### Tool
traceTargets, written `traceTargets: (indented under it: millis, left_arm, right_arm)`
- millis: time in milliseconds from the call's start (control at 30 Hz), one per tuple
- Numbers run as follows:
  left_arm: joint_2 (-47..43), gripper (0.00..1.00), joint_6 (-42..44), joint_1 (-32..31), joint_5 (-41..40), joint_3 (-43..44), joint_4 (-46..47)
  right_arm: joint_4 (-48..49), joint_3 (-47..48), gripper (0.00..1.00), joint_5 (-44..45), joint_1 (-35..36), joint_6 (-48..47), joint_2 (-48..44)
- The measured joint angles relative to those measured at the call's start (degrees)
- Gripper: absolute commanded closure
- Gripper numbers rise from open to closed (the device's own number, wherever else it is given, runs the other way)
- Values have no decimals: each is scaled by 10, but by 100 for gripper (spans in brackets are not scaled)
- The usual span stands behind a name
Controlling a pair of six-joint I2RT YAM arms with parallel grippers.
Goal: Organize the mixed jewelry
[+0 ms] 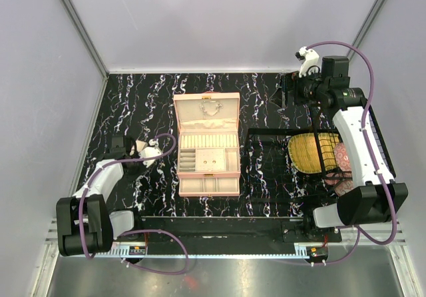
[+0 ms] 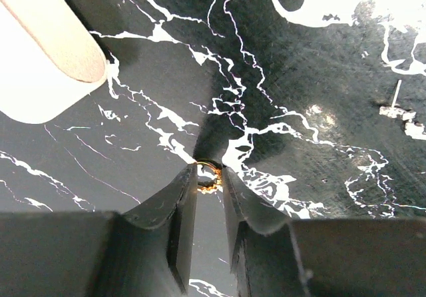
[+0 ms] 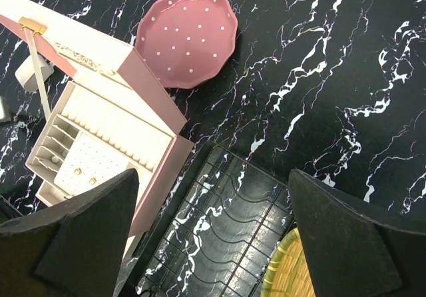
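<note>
Black marble table (image 1: 133, 104): left gripper (image 2: 209, 174) straddles a gold ring (image 2: 208, 180); right gripper (image 3: 210, 197) gapes apart.

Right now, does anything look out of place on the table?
Yes: a small gold piece lies on the marble table between the left fingers, and a pin-like stud lies loose nearby, outside the open pink case.

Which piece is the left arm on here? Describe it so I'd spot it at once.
Start at the open pink case in the middle, then go left to the left gripper, tipped down onto the black table. Between its parted jaws is a tiny gold ring; unlike the pale pieces lying loose nearby, it is a closed yellow loop.
</note>
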Motion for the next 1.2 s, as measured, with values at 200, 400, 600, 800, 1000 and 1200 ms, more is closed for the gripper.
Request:
traceTargets:
  millis: [200, 400, 600, 800, 1000, 1200]
  left_arm:
    - [-7, 64, 13, 1, -1, -3, 0]
    - [-6, 60, 21, 2, -5, -2, 0]
    - [3, 60, 25, 3, -6, 6, -13]
    - [14, 64, 26, 3, -6, 14, -25]
    - [26, 65, 26, 3, -6, 23, -33]
    - [26, 66, 26, 3, -6, 22, -33]
  right_arm:
    - [-1, 0, 0, 0, 0, 0, 0]
    - [-1, 0, 0, 0, 0, 0, 0]
    - [-1, 0, 0, 0, 0, 0, 0]
    - [-2, 0, 0, 0, 0, 0, 0]
    - [-2, 0, 0, 0, 0, 0, 0]
    - [-2, 0, 0, 0, 0, 0, 0]
